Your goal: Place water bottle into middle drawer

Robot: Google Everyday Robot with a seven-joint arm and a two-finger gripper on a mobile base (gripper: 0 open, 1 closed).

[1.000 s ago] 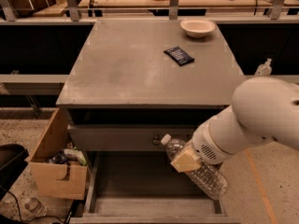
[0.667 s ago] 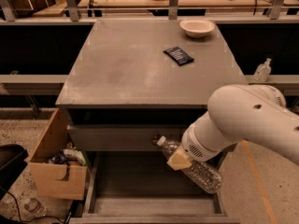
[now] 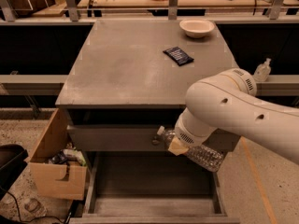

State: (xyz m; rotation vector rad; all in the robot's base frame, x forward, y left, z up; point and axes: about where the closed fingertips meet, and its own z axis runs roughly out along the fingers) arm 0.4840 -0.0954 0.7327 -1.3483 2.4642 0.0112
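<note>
The gripper [image 3: 176,146] is hanging just in front of the closed drawer front [image 3: 112,138], above the back right part of the open middle drawer [image 3: 149,183]. Its jaws are clamping the water bottle [image 3: 205,157] near the neck. 1 tan finger pad [image 3: 177,148] is showing across the clear plastic, and the bottle is resting on nothing else, so the grip appears to be carrying all its weight.

The bottle is lying almost flat rather than upright. Its long axis is running across the drawer's width, with the white cap [image 3: 161,130] pointing up and to the left in the view and the base dipping down to the right. Most of the body is sticking out on the right side of the jaws.

That is the relation the lowering is turning on. The base end seems to be sitting over, or just outside, the drawer's right side wall [image 3: 216,185], while the bare floor is lying open to the left, toward the cardboard box [image 3: 56,176]. In my judgement, a straight descent is risking the base catching that wall. Shifting left or swinging the base inward is looking safer before release.
</note>
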